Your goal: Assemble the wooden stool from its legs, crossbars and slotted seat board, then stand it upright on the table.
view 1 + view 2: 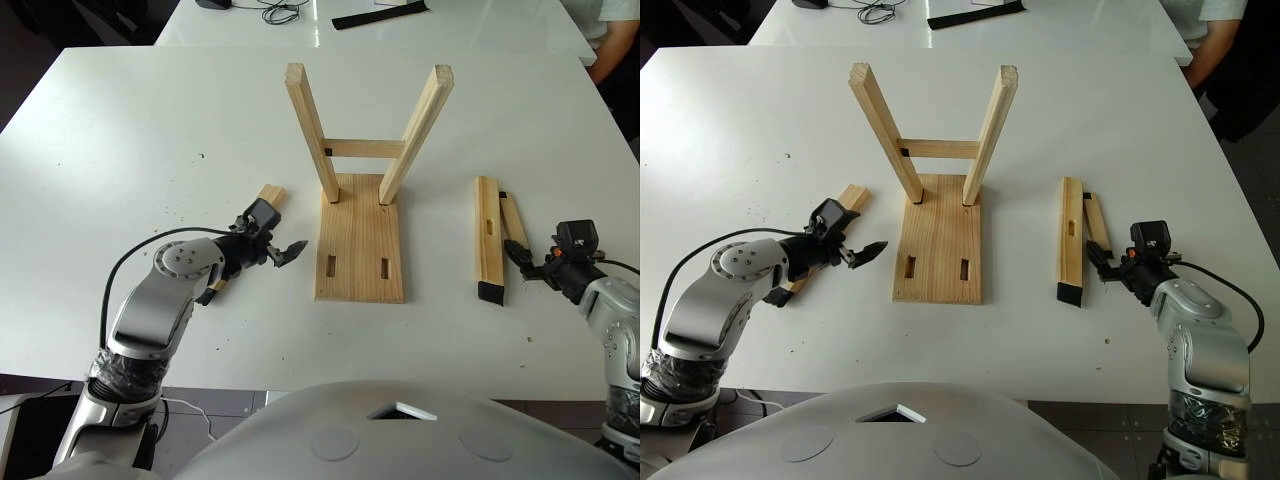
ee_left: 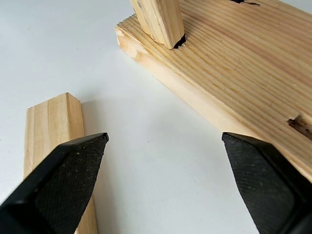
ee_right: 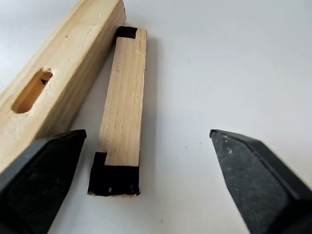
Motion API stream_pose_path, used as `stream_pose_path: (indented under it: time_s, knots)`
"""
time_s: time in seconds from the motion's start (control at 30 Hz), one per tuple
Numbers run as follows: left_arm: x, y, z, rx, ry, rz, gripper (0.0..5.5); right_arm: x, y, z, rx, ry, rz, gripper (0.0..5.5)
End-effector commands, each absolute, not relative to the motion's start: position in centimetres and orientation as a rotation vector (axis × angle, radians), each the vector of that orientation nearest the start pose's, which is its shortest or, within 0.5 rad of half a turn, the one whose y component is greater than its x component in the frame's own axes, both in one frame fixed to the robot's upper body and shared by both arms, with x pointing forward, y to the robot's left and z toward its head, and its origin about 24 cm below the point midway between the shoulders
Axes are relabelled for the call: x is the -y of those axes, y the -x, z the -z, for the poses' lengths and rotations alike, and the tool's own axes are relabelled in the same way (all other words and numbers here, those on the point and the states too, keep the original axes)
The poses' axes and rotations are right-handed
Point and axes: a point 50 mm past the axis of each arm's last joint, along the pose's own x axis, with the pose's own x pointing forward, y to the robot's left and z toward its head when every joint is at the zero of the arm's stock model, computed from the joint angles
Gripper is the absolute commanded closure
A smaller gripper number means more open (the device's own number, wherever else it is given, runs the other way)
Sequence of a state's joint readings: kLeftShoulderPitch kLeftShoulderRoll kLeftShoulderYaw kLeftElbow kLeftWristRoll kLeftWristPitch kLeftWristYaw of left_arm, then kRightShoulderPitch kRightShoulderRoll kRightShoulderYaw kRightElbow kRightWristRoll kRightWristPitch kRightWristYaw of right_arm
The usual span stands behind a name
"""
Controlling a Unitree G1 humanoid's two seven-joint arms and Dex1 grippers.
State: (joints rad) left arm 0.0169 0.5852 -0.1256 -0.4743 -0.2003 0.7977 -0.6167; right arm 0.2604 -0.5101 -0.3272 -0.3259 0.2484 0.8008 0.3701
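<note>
The slotted seat board [image 1: 360, 240] lies flat mid-table. Two legs [image 1: 312, 130] stand in its far slots, joined by a crossbar [image 1: 362, 148]. Its two near slots [image 1: 330, 265] are empty. Left of the board lies a loose leg [image 1: 270, 195]. My left gripper [image 1: 270, 248] hovers open between that leg [image 2: 51, 122] and the board's edge [image 2: 243, 63], holding nothing. On the right lie a slotted leg [image 1: 488, 240] and a thin crossbar [image 1: 513, 220] side by side. My right gripper [image 1: 525, 262] is open at their near ends, with the crossbar [image 3: 124, 102] and leg [image 3: 58, 73] just ahead.
The white table [image 1: 150, 130] has free room at the far left and along the front edge. A second table behind carries a black strap [image 1: 380, 15] and cables. A person's arm [image 1: 610, 45] shows at the far right corner.
</note>
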Motion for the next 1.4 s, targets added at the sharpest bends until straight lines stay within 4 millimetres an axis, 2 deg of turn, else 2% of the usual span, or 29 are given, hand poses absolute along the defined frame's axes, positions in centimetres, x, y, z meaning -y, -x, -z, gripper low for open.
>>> stream_pose_path:
  time_s: [0.03, 0.3, 0.53, 0.7, 0.77, 0.87, 0.93, 1.03, 1.13, 1.4]
  knots:
    - [-17.6, -22.0, -7.7, -0.532, -0.274, 0.702, 1.16, 29.0, -17.3, -3.8, -0.684, 0.167, -0.027, 1.17]
    - [-17.5, -23.3, -10.5, -0.436, -0.196, 0.680, 1.16, 28.7, -17.5, -3.0, -0.670, 0.152, -0.022, 2.41]
    - [-17.5, -23.4, -14.2, -0.275, -0.173, 0.701, 1.16, 29.5, -19.0, -4.5, -0.601, 0.167, -0.002, 3.40]
    - [-19.1, -24.7, -16.9, -0.158, -0.122, 0.628, 1.16, 30.0, -21.4, -7.8, -0.465, 0.185, -0.008, 4.19]
    - [-19.3, -24.8, -17.8, -0.131, -0.091, 0.645, 1.16, 29.7, -22.5, -10.1, -0.363, 0.178, -0.032, 4.51]
    - [-18.7, -24.6, -19.5, -0.057, -0.024, 0.727, 1.16, 28.3, -24.0, -15.0, -0.148, 0.157, -0.152, 4.98]
    - [-18.3, -24.4, -20.0, -0.032, 0.005, 0.760, 1.16, 27.8, -24.2, -16.2, -0.121, 0.213, -0.235, 5.32]
    - [-17.7, -24.2, -19.1, -0.064, -0.004, 0.778, 1.16, 29.2, -23.4, -13.5, -0.281, 0.296, -0.269, 5.49]
    - [-17.3, -24.0, -18.1, -0.106, -0.017, 0.781, 1.16, 30.8, -22.4, -11.4, -0.369, 0.296, -0.252, 5.49]
    - [-16.7, -23.9, -17.2, -0.146, -0.039, 0.801, 1.16, 31.8, -21.1, -10.0, -0.462, 0.240, -0.352, 4.26]
